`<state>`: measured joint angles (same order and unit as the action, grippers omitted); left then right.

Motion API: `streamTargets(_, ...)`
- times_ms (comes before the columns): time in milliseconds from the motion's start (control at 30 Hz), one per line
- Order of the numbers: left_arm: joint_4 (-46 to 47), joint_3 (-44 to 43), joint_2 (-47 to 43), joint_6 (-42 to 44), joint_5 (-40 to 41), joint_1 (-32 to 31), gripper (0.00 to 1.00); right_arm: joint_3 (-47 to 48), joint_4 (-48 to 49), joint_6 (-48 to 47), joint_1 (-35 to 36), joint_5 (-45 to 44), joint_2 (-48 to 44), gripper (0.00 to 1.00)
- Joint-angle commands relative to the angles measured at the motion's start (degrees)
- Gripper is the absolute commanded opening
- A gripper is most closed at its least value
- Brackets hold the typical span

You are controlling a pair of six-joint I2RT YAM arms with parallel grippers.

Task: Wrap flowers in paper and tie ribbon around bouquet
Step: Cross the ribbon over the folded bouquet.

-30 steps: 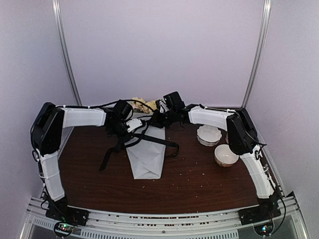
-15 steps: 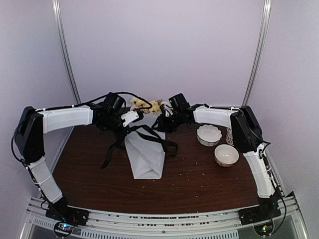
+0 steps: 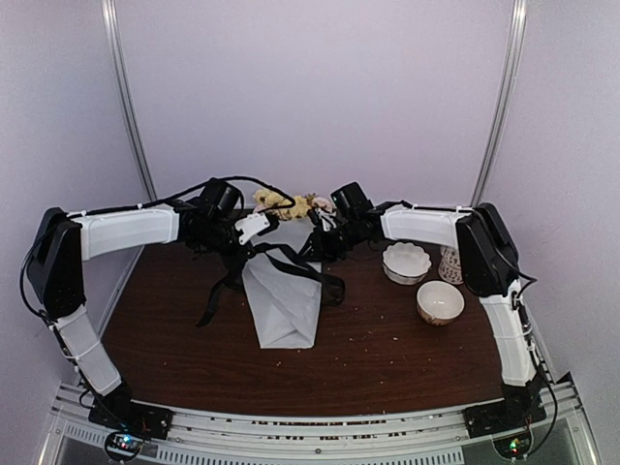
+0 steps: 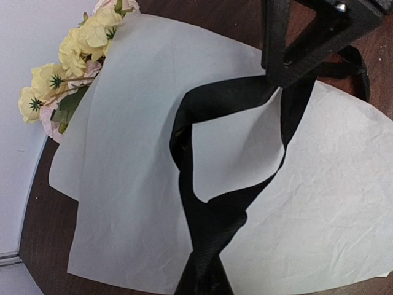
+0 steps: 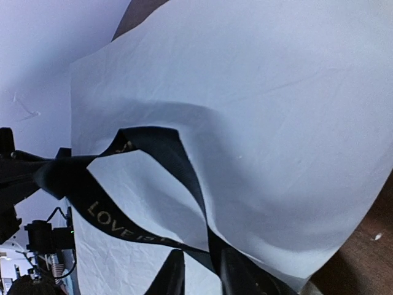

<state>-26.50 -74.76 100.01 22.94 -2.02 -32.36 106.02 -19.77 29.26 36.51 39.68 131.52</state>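
Note:
The bouquet lies at the middle back of the table. Its paper (image 3: pixel 286 302) forms a pale cone, and the flowers (image 3: pixel 281 202) stick out yellow at the far end. The black ribbon (image 3: pixel 291 263) loops loosely over the cone, one end trailing to the left. My left gripper (image 3: pixel 256 229) hangs over the cone's upper left, shut on the ribbon (image 4: pixel 209 233), which runs up twisted from its jaws across the paper (image 4: pixel 123 184) beside the flowers (image 4: pixel 67 67). My right gripper (image 5: pixel 201 253) stands slightly open over the paper (image 5: pixel 276 123), with a lettered ribbon (image 5: pixel 110 221) strand crossing between its fingertips.
A white scalloped bowl (image 3: pixel 406 262) and a second bowl (image 3: pixel 440 302) stand on the right of the brown table (image 3: pixel 387 358), with a patterned cup (image 3: pixel 449 263) behind them. Pale walls close in the back and both sides.
The left arm rose, keeping its hold on the ribbon. The right gripper let its jaws apart and shifted a little to the right; the ribbon loop sagged lower.

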Motion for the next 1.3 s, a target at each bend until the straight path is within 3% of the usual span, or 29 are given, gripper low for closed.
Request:
streamTargets(0, 3.21, -0.10, -2.64, -0.70, -2.98, -0.20, 0.00, 6.95, -3.80, -2.55, 0.14, -3.35, 3.32, 0.12)
streamTargets(100, 3.22, -0.24, -2.95, -0.83, -4.78, -0.31, 0.00, 10.04, -4.21, -1.85, 0.78, -2.19, 6.19, 0.04)
streamTargets(400, 2.86, -1.90, -2.13, -0.18, -8.95, -0.95, 0.00, 13.15, -4.00, -1.88, 4.52, 3.59, 10.33, 0.04)
streamTargets(700, 6.37, -3.87, -0.09, -5.17, -4.36, -0.98, 0.00, 8.54, -3.36, -4.91, 6.90, 14.99, 7.62, 0.03)
streamTargets(1000, 8.04, -0.87, -1.13, -5.89, -4.24, -0.97, 0.00, -8.69, 9.38, -0.57, 2.39, 13.56, -7.11, 0.15)
streamTargets(1267, 7.56, -0.69, -1.04, -5.63, -4.41, -0.97, 0.00, -7.67, 0.34, -5.30, -0.33, 0.99, -8.61, 0.35)
